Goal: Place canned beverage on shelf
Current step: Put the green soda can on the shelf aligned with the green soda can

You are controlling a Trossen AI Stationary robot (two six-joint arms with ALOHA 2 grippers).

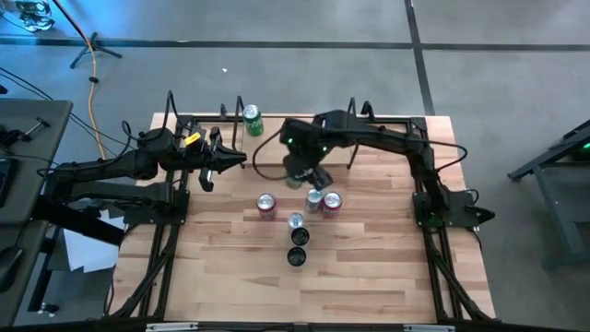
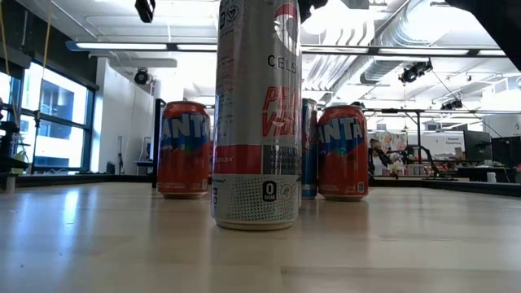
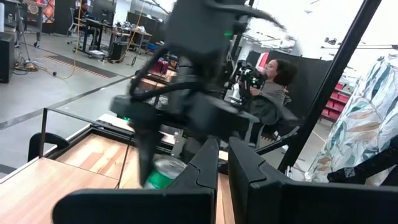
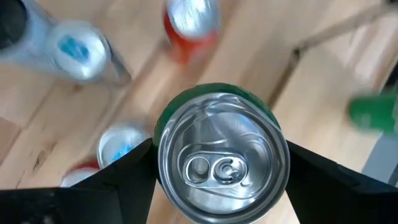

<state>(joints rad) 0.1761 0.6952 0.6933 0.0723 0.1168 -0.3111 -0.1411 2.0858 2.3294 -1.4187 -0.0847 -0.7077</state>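
Observation:
My right gripper [image 1: 300, 175] hangs over the middle of the table, shut on a green can [image 4: 221, 155] whose silver top faces its wrist camera. In the left wrist view the same green can [image 3: 163, 174] shows below the right arm. A second green can [image 1: 251, 120] stands upright on the shelf [image 1: 212, 124] at the table's far edge. My left gripper [image 1: 217, 168] waits shut at the left, level and touching nothing. Several more cans stand on the table near the middle, two of them red [image 1: 266, 205] [image 1: 331, 203]. My right gripper pinches the green can between its two fingers [image 4: 127, 168], one on each side of the wall just under the top rim [image 4: 163, 163]. The fingers slant steeply down from above. The can stays upright below them, well above the cans on the table.
A tall silver can [image 2: 256, 114] stands nearest the low camera, with two red cans [image 2: 183, 150] [image 2: 342, 150] and a blue one [image 2: 308, 146] behind it. Dark cans [image 1: 298, 247] stand nearer the front. A black wire upright [image 1: 171, 106] rises at the shelf's left end.

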